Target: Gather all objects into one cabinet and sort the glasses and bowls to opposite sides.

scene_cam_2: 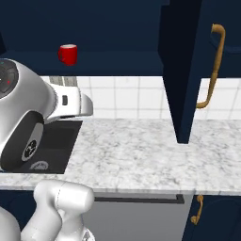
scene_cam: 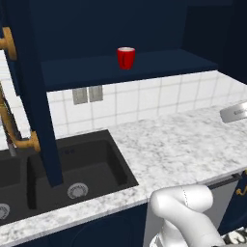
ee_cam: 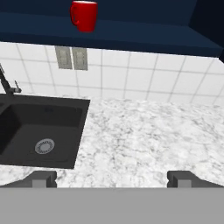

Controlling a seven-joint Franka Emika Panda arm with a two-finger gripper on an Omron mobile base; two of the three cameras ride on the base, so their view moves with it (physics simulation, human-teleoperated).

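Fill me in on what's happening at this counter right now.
Nothing is being handled at the moment. The tool hangs open and empty over the marble counter, beside the black sink. A bright red cup stands alone on the shelf of the open navy cabinet, whose door with its brass handle is swung wide. The sorting hasn't visibly begun from here.

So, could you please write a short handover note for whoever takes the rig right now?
Gripper: open, holding nothing, fingers spread above the marble counter beside the sink.
Red cup: upright on the bottom shelf of the open navy cabinet, door swung open.
Done: the red cup is in the cabinet.
Left: find the other cups and the bowl, put them in that cabinet, cups and bowl on opposite sides.
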